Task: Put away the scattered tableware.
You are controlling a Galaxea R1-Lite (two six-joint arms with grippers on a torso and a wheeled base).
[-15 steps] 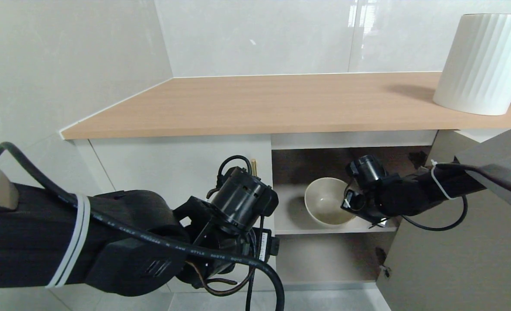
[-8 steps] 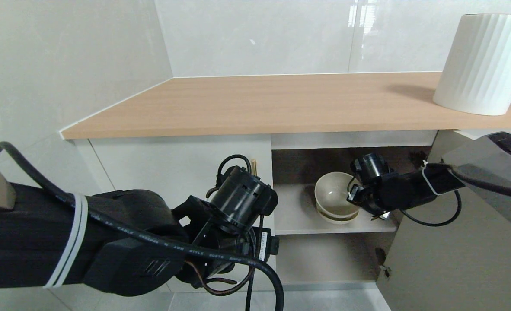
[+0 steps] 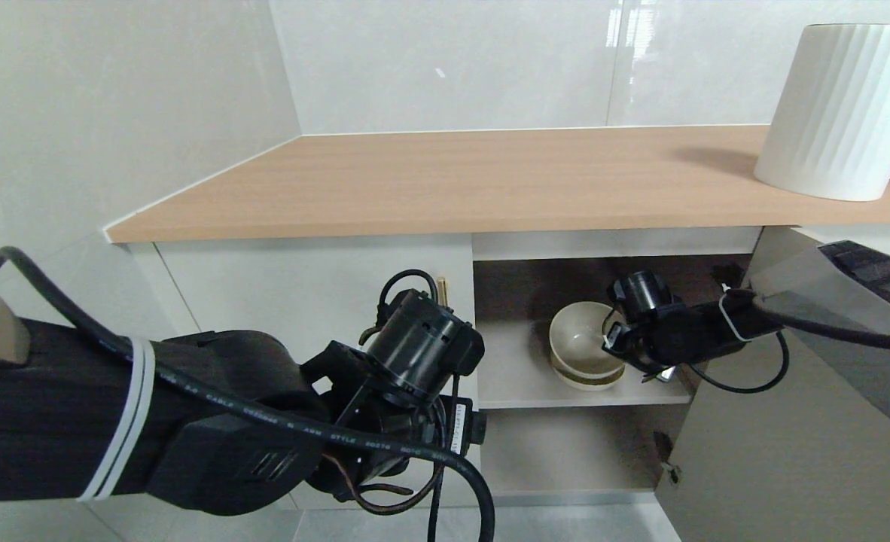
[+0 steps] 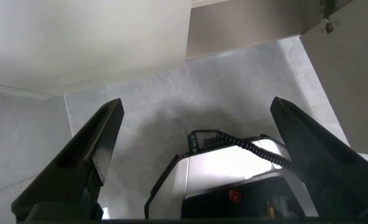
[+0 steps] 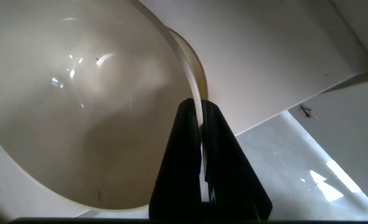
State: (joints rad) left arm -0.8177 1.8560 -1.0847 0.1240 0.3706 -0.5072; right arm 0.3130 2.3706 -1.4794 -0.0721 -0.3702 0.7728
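The bowl is now sitting deeper on the shelf; your right gripper is pinching its right rim, and your left gripper is spread.

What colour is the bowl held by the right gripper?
Beige bowl, clearest in the right wrist view.

Cupboard is a bit cramped
bowl and right tool fill the shelf's right side, left side free, door open
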